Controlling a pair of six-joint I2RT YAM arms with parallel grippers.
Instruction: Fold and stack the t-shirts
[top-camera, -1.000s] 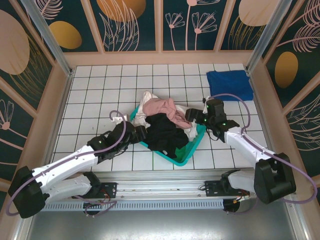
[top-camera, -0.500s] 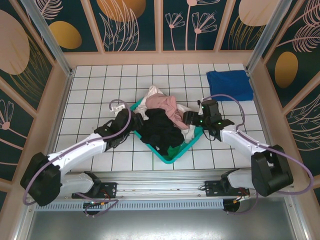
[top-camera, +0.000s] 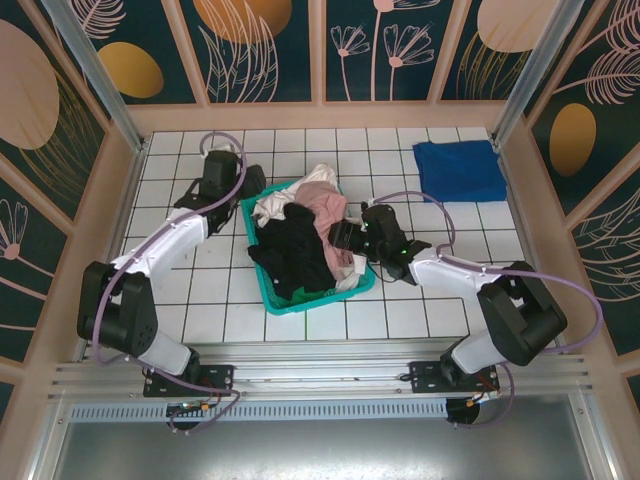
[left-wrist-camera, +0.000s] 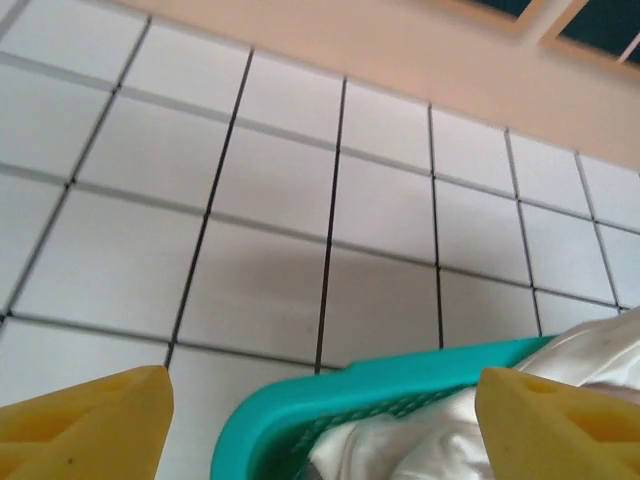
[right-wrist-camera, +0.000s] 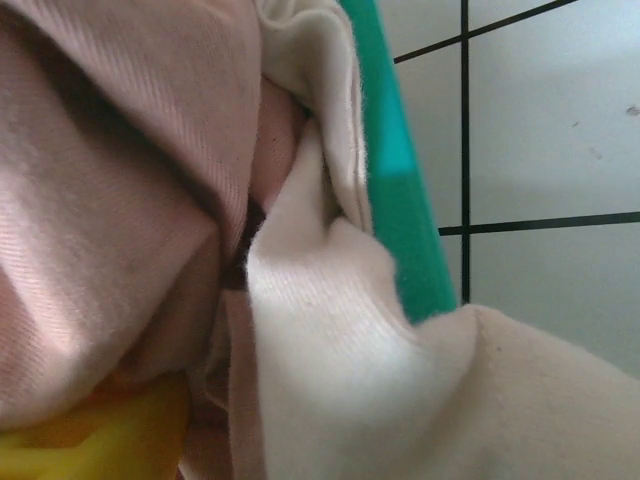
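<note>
pink t-shirt (top-camera: 326, 207) against right gripper (top-camera: 346, 237), in basket (top-camera: 300, 303)

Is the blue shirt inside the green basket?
No, the blue t-shirt lies flat on the tiled table at the far right, well apart from the teal basket.

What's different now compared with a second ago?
The teal basket of t-shirts slid left and rotated. The left gripper swung out to its far-left corner; the right gripper followed, now against the clothes' right side. The folded blue t-shirt stayed far right.
</note>
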